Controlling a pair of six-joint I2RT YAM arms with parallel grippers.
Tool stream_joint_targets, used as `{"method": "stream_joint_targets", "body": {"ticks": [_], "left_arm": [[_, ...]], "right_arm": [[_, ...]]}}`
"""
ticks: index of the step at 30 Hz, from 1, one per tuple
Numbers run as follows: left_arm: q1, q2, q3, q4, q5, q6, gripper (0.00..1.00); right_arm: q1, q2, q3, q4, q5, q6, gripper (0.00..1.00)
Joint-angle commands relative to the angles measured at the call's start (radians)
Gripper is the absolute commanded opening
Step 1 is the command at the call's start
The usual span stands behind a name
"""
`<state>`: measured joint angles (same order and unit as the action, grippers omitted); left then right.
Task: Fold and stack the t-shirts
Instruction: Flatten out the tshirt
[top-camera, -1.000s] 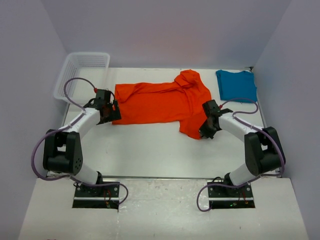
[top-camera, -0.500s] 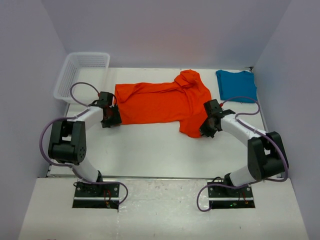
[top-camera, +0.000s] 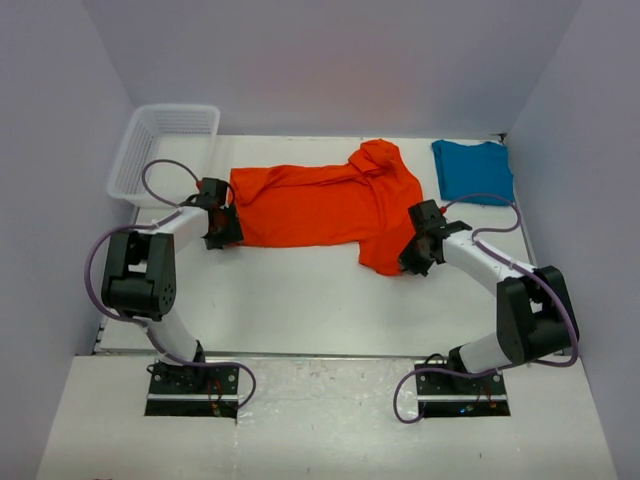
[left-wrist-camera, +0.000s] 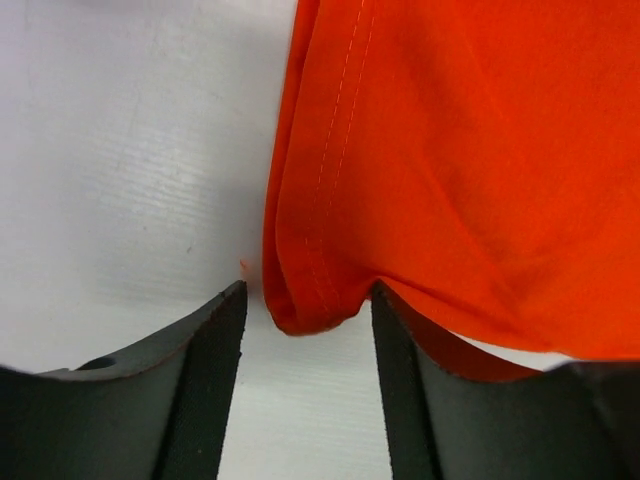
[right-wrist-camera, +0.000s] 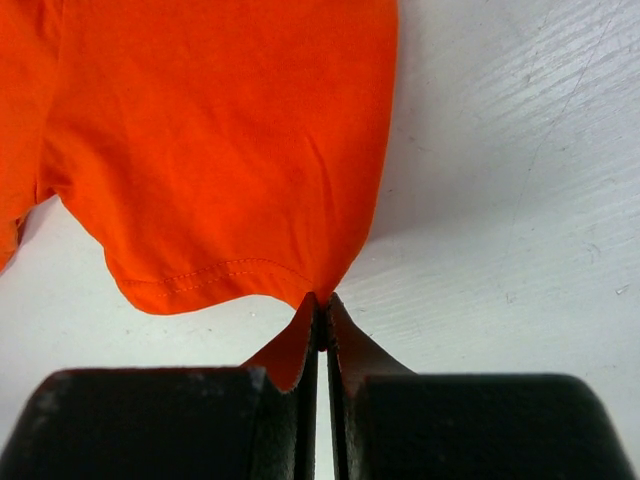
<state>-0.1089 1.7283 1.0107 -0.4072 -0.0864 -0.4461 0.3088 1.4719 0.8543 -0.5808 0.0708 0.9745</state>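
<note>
The orange-red t-shirt (top-camera: 320, 205) lies spread across the middle of the table, partly folded, with a bunched part at its far right. A teal-blue t-shirt (top-camera: 473, 170) lies folded at the back right. My left gripper (top-camera: 222, 228) is at the orange shirt's near left corner. In the left wrist view, that gripper (left-wrist-camera: 308, 300) is open and the hemmed corner (left-wrist-camera: 310, 300) sits between the fingertips. My right gripper (top-camera: 412, 258) is at the shirt's near right flap. The right wrist view shows it (right-wrist-camera: 322, 300) shut on the orange cloth's (right-wrist-camera: 220, 130) edge.
A white mesh basket (top-camera: 165, 140) stands at the back left corner. Purple-grey walls close in the table on three sides. The teal shirt lies close to the right wall.
My left arm has drawn its elbow in, and its jaws have narrowed around the shirt's corner. The right gripper has stayed shut on the cloth and has barely moved.
</note>
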Motion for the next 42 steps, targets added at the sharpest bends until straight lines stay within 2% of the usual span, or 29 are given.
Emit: {"method": "stream_joint_targets", "body": {"ticks": [1, 2, 5, 6, 7, 11, 19, 25, 28, 33, 42], "left_arm": [[0.015, 0.057, 0.045, 0.011, -0.007, -0.023, 0.53], [0.017, 0.066, 0.049, 0.013, 0.000, -0.025, 0.43], [0.017, 0.100, 0.065, 0.015, 0.013, -0.029, 0.29], [0.018, 0.105, 0.063, 0.016, 0.014, -0.031, 0.27], [0.018, 0.106, 0.057, 0.028, 0.019, -0.031, 0.20], [0.018, 0.091, 0.031, 0.034, 0.027, -0.032, 0.00], [0.018, -0.022, -0.046, 0.060, 0.057, -0.051, 0.00], [0.018, -0.128, -0.138, 0.091, 0.080, -0.069, 0.00], [0.018, -0.185, -0.173, 0.105, 0.137, -0.103, 0.00], [0.017, -0.289, -0.222, 0.120, 0.151, -0.141, 0.00], [0.017, -0.426, -0.274, 0.105, 0.174, -0.120, 0.00]], "right_arm": [[0.004, -0.032, -0.008, 0.015, -0.003, -0.007, 0.00], [0.006, -0.036, -0.009, 0.015, -0.003, -0.007, 0.00], [0.006, -0.039, -0.012, 0.015, -0.003, -0.007, 0.00], [0.006, -0.039, -0.012, 0.013, -0.005, -0.007, 0.00], [0.006, -0.041, -0.011, 0.013, -0.008, -0.007, 0.00], [0.006, -0.044, -0.011, 0.006, -0.002, -0.010, 0.00], [0.006, -0.058, 0.003, 0.006, 0.007, -0.022, 0.00], [0.007, -0.076, 0.023, -0.028, 0.063, -0.109, 0.00], [0.007, -0.126, -0.001, -0.021, 0.070, -0.148, 0.00], [0.006, -0.229, -0.040, -0.007, 0.096, -0.191, 0.00], [0.007, -0.294, 0.022, -0.089, 0.170, -0.200, 0.00]]}}
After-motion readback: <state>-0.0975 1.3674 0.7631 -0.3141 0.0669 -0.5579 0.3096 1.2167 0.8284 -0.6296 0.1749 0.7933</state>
